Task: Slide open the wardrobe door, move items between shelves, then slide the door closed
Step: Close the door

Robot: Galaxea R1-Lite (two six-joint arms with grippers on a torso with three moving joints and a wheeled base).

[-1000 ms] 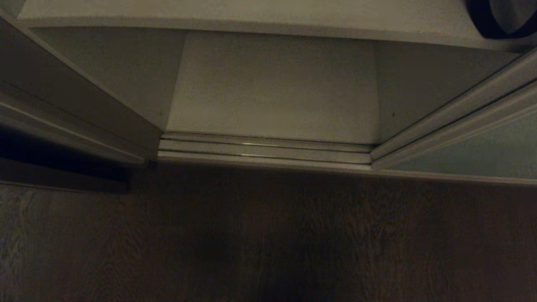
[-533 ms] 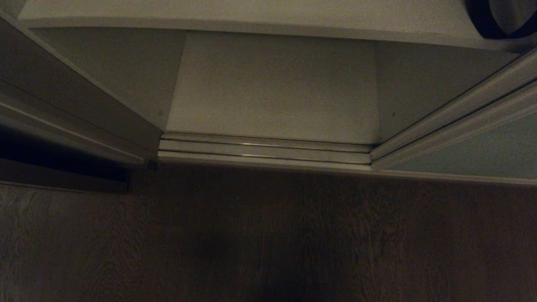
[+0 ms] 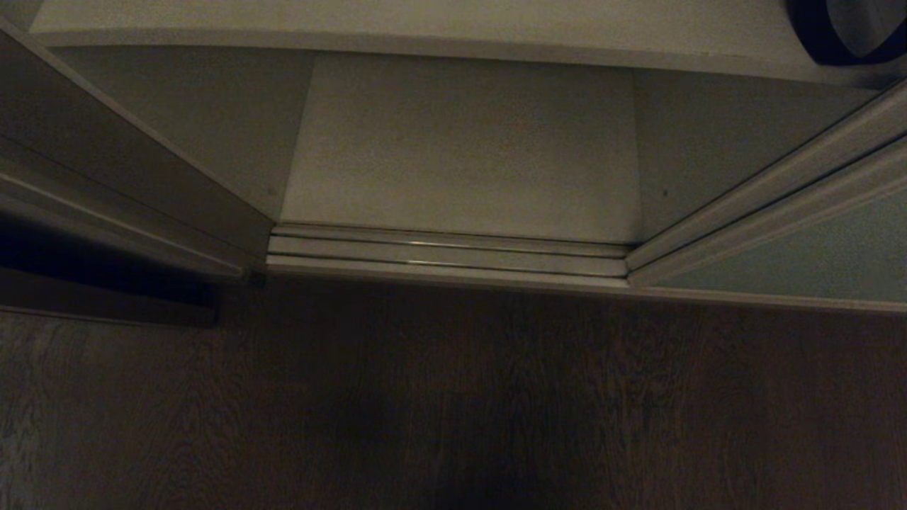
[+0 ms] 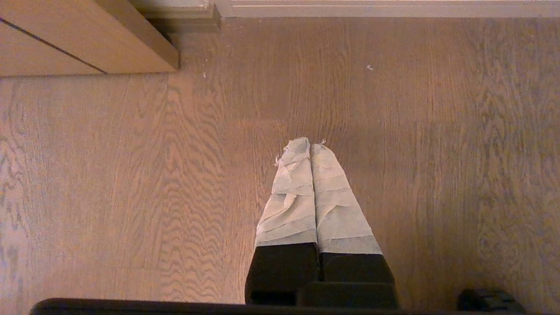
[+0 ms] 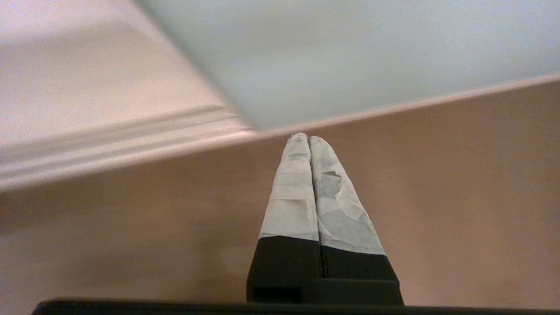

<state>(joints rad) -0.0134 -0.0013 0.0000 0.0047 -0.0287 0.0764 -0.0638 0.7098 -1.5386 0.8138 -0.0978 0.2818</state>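
The wardrobe stands open in the head view. Its sliding wardrobe door (image 3: 815,248) is pushed to the right and its pale grey-green panel (image 5: 372,52) fills much of the right wrist view. Two white shelves show, a bare bottom board (image 3: 460,149) and a higher board (image 3: 425,25) above it. The items are out of view. Neither arm is in the head view. My right gripper (image 5: 306,138) is shut and empty, low over the wood floor, with its tips toward the door's bottom edge. My left gripper (image 4: 309,144) is shut and empty, pointing down at the floor.
The floor rail (image 3: 446,256) crosses the wardrobe's front (image 5: 109,140). A dark rounded shape (image 3: 815,39) sits at the right end of the higher shelf, and I cannot tell what it is. A wooden cabinet corner (image 4: 131,48) stands near the left gripper. Dark wood floor (image 3: 453,397) lies before the wardrobe.
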